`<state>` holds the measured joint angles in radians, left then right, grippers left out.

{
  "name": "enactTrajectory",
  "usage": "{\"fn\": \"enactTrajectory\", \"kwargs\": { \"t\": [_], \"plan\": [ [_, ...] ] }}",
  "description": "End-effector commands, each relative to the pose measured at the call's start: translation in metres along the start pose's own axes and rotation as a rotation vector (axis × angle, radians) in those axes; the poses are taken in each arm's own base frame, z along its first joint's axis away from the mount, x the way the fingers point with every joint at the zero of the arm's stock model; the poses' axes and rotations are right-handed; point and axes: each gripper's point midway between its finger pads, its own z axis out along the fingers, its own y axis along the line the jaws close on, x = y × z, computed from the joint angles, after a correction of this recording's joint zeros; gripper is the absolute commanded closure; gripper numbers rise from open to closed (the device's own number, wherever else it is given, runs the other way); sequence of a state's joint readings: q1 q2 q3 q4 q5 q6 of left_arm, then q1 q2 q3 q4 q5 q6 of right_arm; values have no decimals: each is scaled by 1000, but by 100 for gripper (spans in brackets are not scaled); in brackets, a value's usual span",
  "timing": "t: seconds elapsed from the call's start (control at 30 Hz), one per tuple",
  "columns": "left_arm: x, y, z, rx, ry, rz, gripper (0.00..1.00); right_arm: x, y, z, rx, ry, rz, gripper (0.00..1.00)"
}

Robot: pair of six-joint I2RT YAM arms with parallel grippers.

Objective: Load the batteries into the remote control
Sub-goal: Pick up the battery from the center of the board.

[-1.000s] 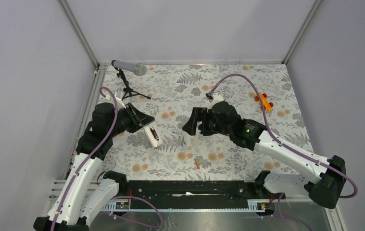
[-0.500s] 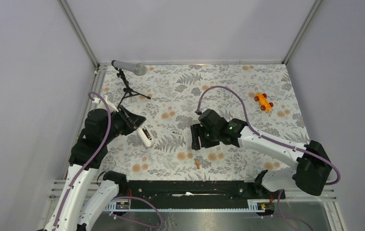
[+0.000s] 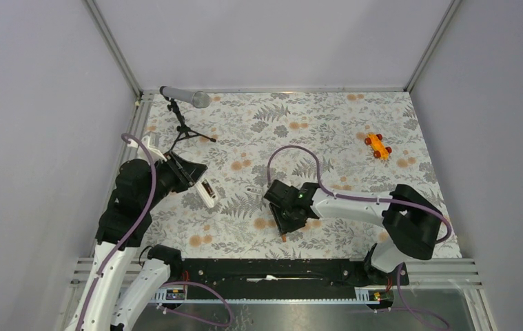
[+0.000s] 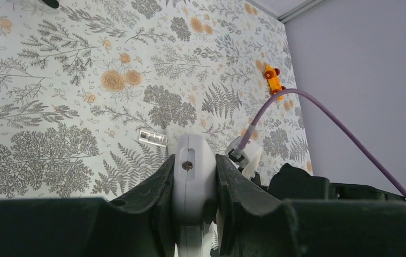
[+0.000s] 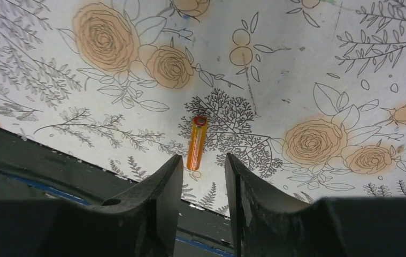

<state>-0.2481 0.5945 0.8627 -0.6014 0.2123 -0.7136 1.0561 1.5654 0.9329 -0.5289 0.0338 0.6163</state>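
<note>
Batteries: one shows clearly, a coppery orange cylinder (image 5: 196,135) lying flat on the floral desk (image 3: 327,131), close to the near edge and about midway along it (image 3: 283,236). The right jaws hang low over it, standing apart, with the gap lined up along its length. Its near end shows between the tips, though I cannot tell if either touches it. That alignment looks meant for a pinch across its sides. What looks like a second battery, a silver one, is visible between the two arms.

The remote control (image 4: 192,182) is clamped between the left jaws over the left part of the desk, its free end pointing toward the middle (image 3: 207,193). It is probably held there so that the compartment is presented to the other arm. A small pale piece (image 3: 253,189) lies on the desk between the two arms; what it is I cannot tell.
</note>
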Motion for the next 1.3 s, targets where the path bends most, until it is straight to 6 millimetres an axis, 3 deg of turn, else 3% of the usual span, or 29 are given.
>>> {"fn": "enactTrajectory", "kwargs": {
  "t": [0.0, 0.27, 0.6, 0.83, 1.13, 1.27],
  "plan": [
    [-26, -19, -5, 63, -100, 54, 100, 6, -6, 4, 53, 16, -11, 59],
    [-28, -20, 0, 66, -94, 54, 100, 14, 4, 12, -1, 60, -41, 62],
    [-28, -19, 3, 63, -93, 64, 100, 19, 3, 23, 26, 96, -58, 67],
    [-30, -21, 3, 73, -102, 79, 100, 20, -11, 25, 120, 105, -73, 76],
    [-33, -19, 3, 64, -117, 88, 100, 29, -23, 30, 224, 149, -113, 75],
    [-31, -17, 3, 63, -119, 92, 100, 24, -26, 27, 243, 119, -98, 83]
  ]
}}
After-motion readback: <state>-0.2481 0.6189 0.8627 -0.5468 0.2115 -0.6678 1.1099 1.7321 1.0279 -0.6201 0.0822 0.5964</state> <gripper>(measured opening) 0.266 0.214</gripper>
